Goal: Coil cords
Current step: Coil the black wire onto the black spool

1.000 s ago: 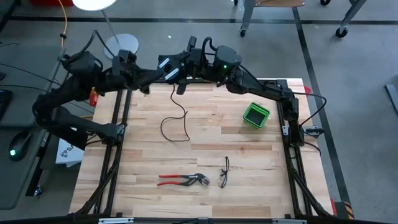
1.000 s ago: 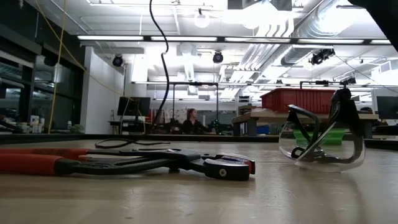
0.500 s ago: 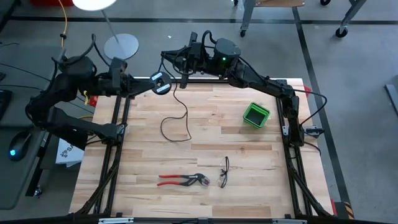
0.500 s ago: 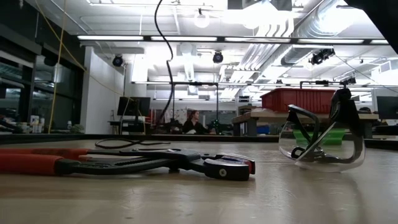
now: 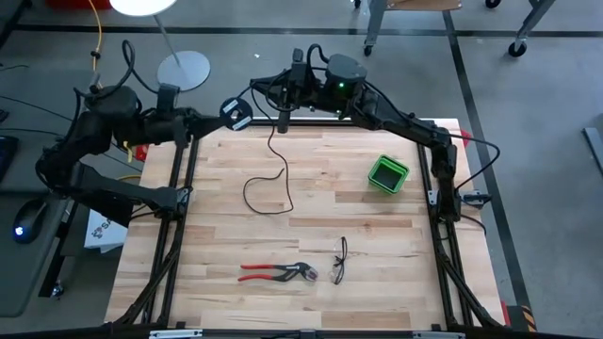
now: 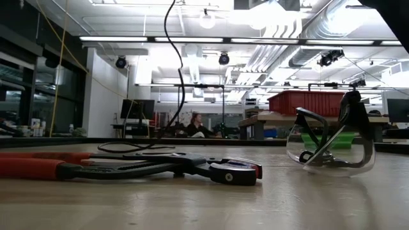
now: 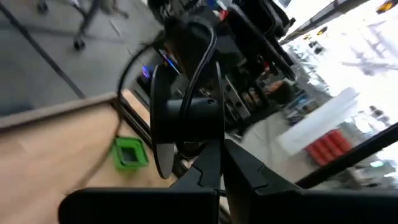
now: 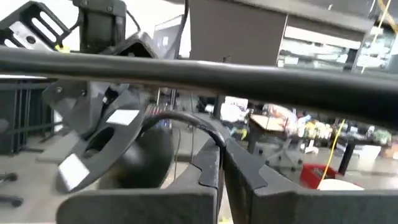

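A small round black reel (image 5: 236, 113) with a pale centre mark hangs above the table's far left corner, and my left gripper (image 5: 223, 116) is shut on it. Just right of it my right gripper (image 5: 283, 98) is shut on the thin black cord (image 5: 280, 151). A short stretch of cord arcs from the reel (image 8: 106, 146) to those fingers. The rest drops to the table and ends in a loose loop (image 5: 265, 195) on the wood. In the low view the cord (image 6: 171, 51) comes down from above. My left gripper pinches the reel at its rim (image 7: 198, 144) between its two fingers, level, from the table's left side. The reel is lifted clear of the table, its marked face tilted upward. My right gripper pinches the cord (image 8: 210, 138) between its two fingers, level, from the table's right side, near the reel. Below the fingers the cord hangs slack, with its lower loop on the table.
A green box (image 5: 387, 174) stands at the table's right. Red-handled pliers (image 5: 278, 273) and clear safety glasses (image 5: 339, 260) lie near the front edge. The wood between them and the cord's loop is bare. A person (image 6: 196, 124) sits far behind the table.
My left gripper has drawn back toward the table's left edge with the reel and rolled. My right gripper has shifted a little to the right and down. The hanging cord has swung slightly; its loop stays on the table.
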Available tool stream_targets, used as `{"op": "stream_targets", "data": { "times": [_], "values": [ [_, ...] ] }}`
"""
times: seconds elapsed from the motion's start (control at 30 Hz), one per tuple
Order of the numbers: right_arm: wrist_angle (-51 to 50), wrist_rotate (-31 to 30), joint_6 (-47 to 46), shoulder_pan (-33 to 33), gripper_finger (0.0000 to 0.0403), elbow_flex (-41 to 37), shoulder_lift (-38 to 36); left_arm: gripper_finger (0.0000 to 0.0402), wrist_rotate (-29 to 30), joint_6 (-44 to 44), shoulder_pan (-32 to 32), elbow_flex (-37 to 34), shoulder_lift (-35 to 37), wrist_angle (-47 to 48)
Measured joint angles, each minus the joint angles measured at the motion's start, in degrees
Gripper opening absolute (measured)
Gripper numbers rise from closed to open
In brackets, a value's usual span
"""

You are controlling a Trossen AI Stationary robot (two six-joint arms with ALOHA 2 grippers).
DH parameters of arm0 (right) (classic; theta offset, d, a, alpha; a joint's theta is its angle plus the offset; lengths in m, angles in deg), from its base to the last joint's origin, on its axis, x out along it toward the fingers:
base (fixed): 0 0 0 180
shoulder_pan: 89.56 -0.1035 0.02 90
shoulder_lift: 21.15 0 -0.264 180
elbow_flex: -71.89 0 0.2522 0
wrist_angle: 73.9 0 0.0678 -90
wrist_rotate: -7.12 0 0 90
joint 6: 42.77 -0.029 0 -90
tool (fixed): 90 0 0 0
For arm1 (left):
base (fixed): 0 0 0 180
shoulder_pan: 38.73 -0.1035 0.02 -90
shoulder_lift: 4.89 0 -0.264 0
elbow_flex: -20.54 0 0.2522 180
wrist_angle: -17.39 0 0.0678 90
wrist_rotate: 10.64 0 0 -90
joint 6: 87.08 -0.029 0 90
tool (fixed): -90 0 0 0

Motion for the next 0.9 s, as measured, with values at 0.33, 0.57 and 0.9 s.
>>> {"op": "stream_targets", "data": {
  "times": [0.33,0.57,0.9],
  "values": [
    [-6.6,-0.4,-1.6,0.0,0.0,0.0,-1.4,0.0,7.9,-22.0,0.0,0.0,0.0,-5.0],
    [-7.6,-0.3,-5.8,0.0,0.0003,0.0,-1.4,0.0,8.0,-30.3,0.0,0.0,-0.8,-11.1],
    [-9.7,1.2,-9.1,-0.5,0.0083,0.0,-1.4,0.0,8.1,-34.7,0.0,0.0,-2.1,-17.7]
  ]
}}
